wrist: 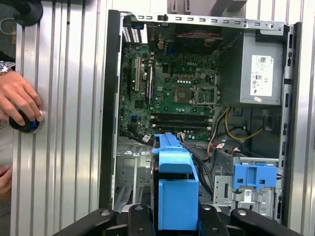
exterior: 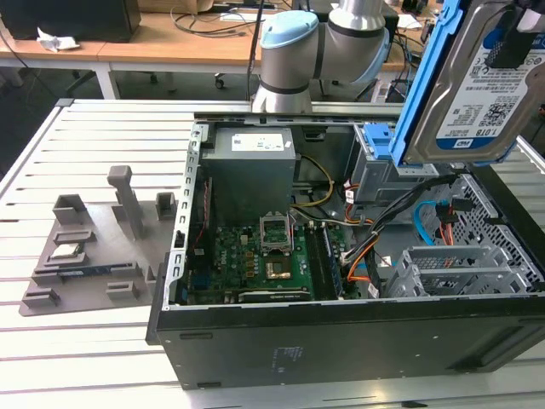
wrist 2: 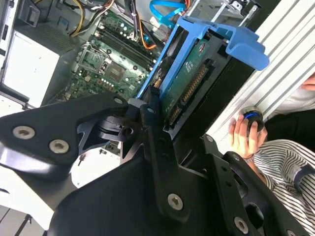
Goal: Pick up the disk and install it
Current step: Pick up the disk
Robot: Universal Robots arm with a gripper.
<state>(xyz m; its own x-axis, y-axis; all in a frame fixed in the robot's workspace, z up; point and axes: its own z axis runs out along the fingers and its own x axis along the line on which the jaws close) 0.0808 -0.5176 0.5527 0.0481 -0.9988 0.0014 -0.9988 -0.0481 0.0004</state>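
1. I read the gripper [wrist: 173,219] as clamped on the disk [wrist: 177,196], with one black finger against each side of its blue plastic carrier.
2. The disk hangs clear above the open case [exterior: 341,341], over the drive end at the exterior view's right.
3. It stands on edge with its long axis steeply tilted and its silver labelled face toward the exterior camera.
4. Beneath it sits a grey sheet-metal cage [exterior: 464,273], with the green motherboard [exterior: 255,256] beyond.

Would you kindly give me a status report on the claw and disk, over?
Claw shut on disk. Disk held aloft over open computer case, not installed. Loose cables in case below.
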